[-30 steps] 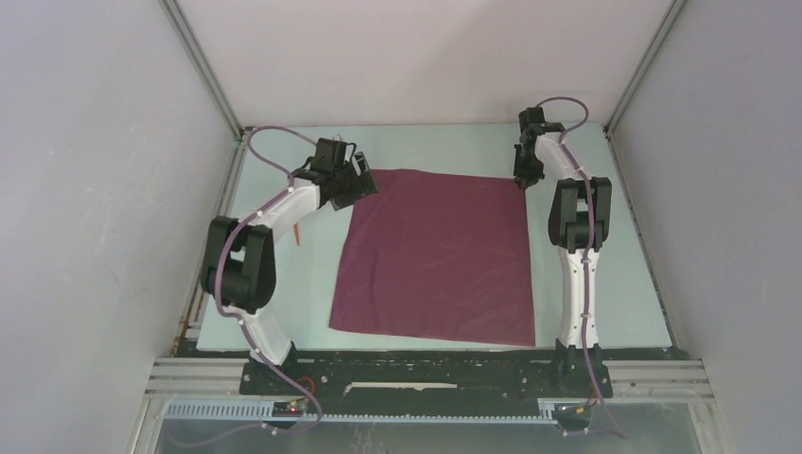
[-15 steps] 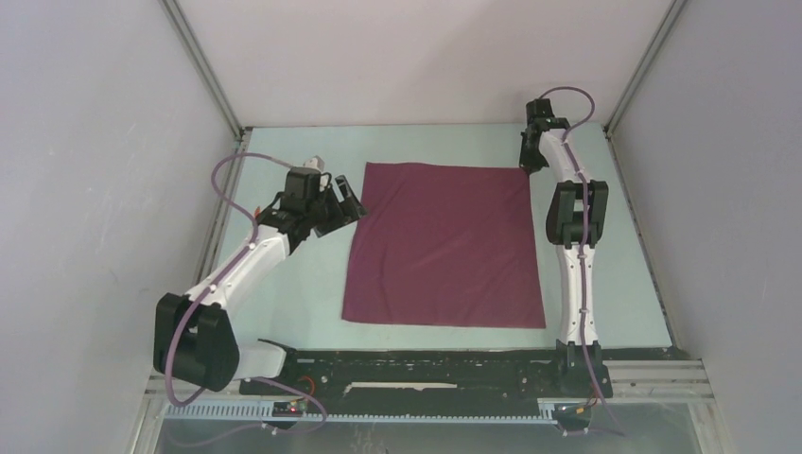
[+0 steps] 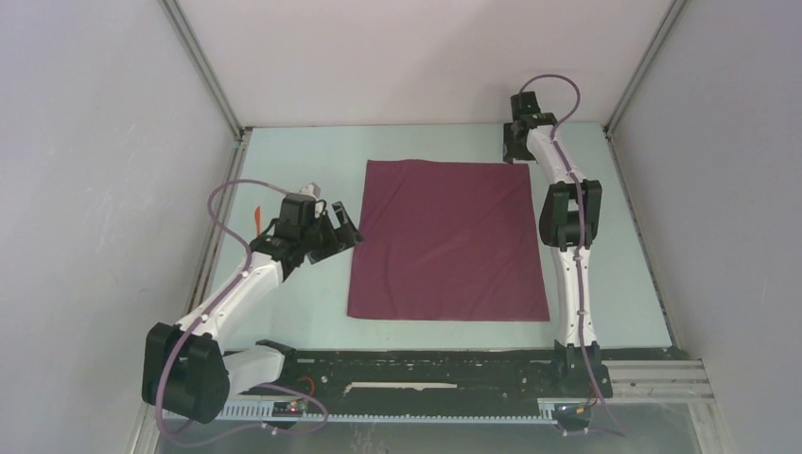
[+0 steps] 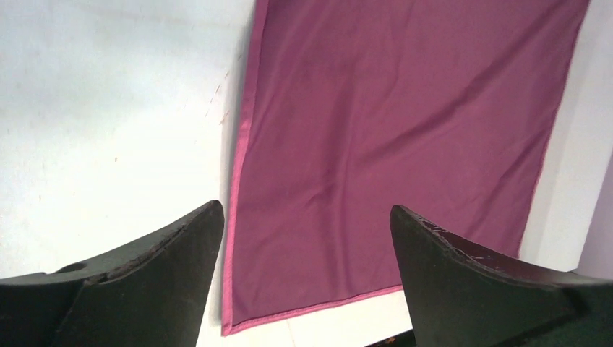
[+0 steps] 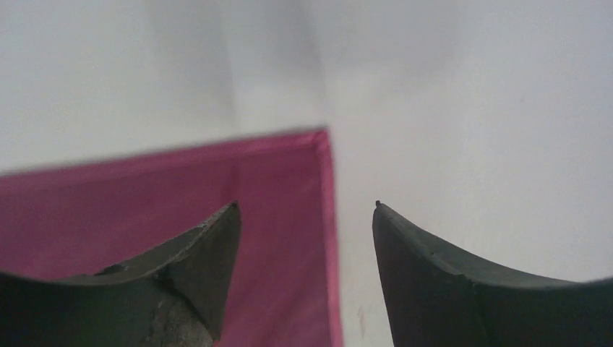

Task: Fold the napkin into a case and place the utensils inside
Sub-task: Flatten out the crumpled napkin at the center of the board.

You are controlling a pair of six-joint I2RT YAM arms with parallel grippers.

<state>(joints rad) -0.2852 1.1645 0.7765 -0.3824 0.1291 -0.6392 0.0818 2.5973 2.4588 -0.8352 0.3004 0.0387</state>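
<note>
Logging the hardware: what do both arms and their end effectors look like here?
The left arm and right arm have white links, black joints and a looping purple cable. The left end effector and right end effector have dark, tapered, pointed fingers.

Overhead, wrist close-ups; napkin (image 3: pixel 446 241) seemingly shared

Even, diffuse light fills the overhead view; the pale counter (image 3: pixel 284 151) reads bright and flat. In the left wrist view the napkin (image 4: pixel 405 144) is sharp, with a soft sheen and a thin shadow along its left edge. The right wrist view is blurred throughout, perhaps too close to focus.
</note>
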